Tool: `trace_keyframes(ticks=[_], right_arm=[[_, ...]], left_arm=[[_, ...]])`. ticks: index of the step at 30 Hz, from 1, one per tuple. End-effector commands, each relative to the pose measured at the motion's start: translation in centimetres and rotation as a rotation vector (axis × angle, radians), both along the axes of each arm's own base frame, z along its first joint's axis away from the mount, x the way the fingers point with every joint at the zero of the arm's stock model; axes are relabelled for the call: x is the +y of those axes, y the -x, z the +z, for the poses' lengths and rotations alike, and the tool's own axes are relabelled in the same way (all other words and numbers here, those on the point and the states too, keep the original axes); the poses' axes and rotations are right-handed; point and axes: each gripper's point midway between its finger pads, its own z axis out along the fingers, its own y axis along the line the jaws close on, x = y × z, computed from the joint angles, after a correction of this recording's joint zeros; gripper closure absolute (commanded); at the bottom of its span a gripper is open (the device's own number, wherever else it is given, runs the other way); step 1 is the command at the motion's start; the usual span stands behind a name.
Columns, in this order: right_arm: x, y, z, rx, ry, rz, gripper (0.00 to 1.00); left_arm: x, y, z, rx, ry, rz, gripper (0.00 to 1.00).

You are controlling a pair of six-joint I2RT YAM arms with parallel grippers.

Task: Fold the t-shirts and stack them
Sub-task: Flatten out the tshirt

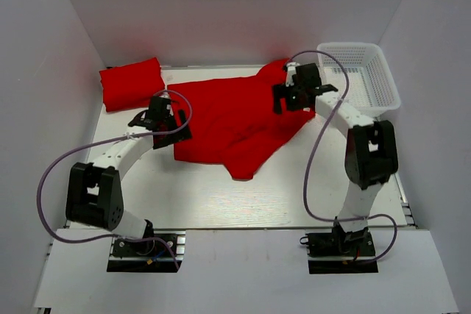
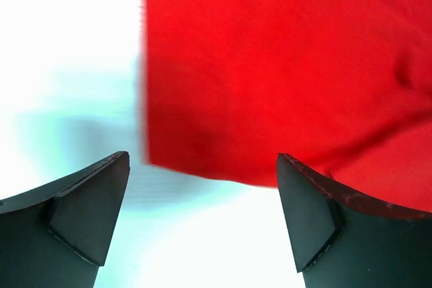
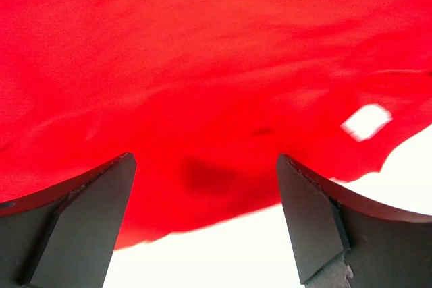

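Found one folded t-shirt (image 1: 131, 84) lying as a thick pad at the far left corner of the table (image 1: 213, 200); found a spread t-shirt (image 1: 228, 119) rumpled mid-table, not yet folded; judged about halfway, with this fold and the stacking left. Read the spread t-shirt's long axis as running left to right on a slant: straight hem at the left, neck with white label (image 3: 366, 121) at the far right, near the basket (image 1: 358, 45); one sleeve poking toward the near edge. Saw left gripper (image 2: 202, 158) over the hem corner, fingers wide apart, holding nothing; saw right gripper (image 3: 204, 160) over the neck end, likewise spread, nothing pinched.
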Motion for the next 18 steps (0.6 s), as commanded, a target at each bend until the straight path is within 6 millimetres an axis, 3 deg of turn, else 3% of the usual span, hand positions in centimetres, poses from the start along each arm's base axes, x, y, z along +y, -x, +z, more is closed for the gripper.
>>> trace_keyframes(ticks=[1, 6, 8, 10, 11, 13, 14, 18], right_arm=[[3.6, 4.6, 2.8, -0.075, 0.081, 0.158, 0.1], [12.3, 13.1, 1.7, 0.033, 0.033, 0.441, 0.1], [14.7, 15.6, 1.0, 0.055, 0.045, 0.516, 0.1], [15.7, 16.2, 0.9, 0.047, 0.05, 0.542, 0.1], [17.1, 17.5, 0.8, 0.049, 0.051, 0.581, 0.1], [18.3, 18.0, 0.2, 0.051, 0.05, 0.606, 0.1], [19.6, 19.5, 0.0, 0.06, 0.039, 0.643, 0.1], [20.9, 21.2, -2.0, 0.094, 0.032, 0.65, 0.1]], left_arm=[[4.3, 1.2, 1.8, -0.026, -0.124, 0.198, 0.0], [4.9, 3.0, -0.7, 0.018, -0.09, 0.211, 0.0], [4.4, 2.6, -1.0, 0.002, -0.056, 0.192, 0.0], [3.7, 3.0, -2.1, 0.002, -0.021, 0.158, 0.0], [2.8, 2.2, -1.7, -0.047, 0.013, 0.107, 0.0], [2.0, 2.3, -1.9, -0.056, 0.05, 0.081, 0.0], [1.6, 2.6, -2.5, -0.043, 0.065, 0.052, 0.0], [0.7, 2.3, -3.1, -0.063, 0.084, 0.005, 0.05]])
